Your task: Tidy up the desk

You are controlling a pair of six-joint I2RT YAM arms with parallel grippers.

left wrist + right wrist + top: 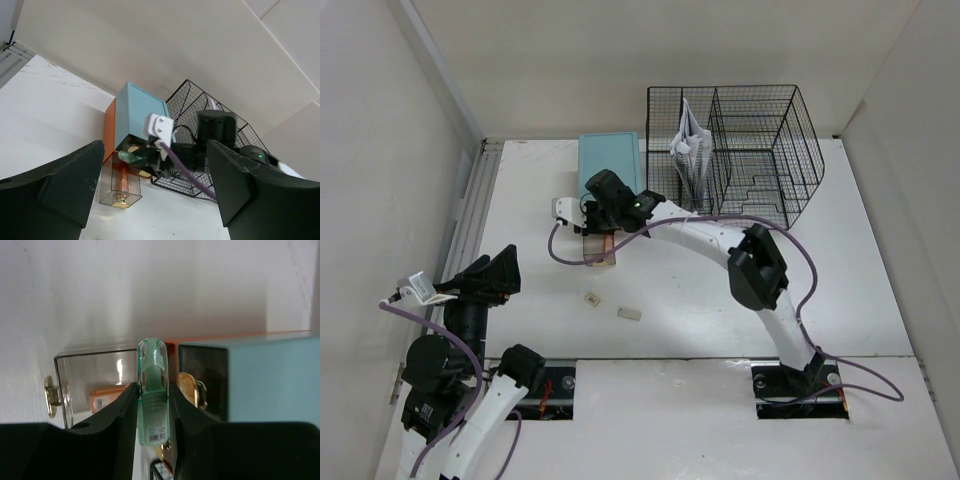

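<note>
The white desk (720, 300) carries a teal-topped drawer box (610, 163) with a clear drawer (601, 250) pulled out in front of it. My right gripper (605, 212) hovers over that drawer. In the right wrist view it (153, 390) is shut on a translucent green marker (153, 415), above the clear drawer (90, 375), where an orange marker (105, 397) lies. My left gripper (490, 272) is open and empty at the desk's left side. In its own view it (155, 200) faces the drawer (117, 182) and the green marker (127, 157).
A black wire-mesh rack (745, 150) holding a folded grey-white cloth-like thing stands at the back right. Two small pale items (590, 298) (629, 313) lie on the desk in front of the drawer. A ribbed metal rail (470, 215) runs along the left edge.
</note>
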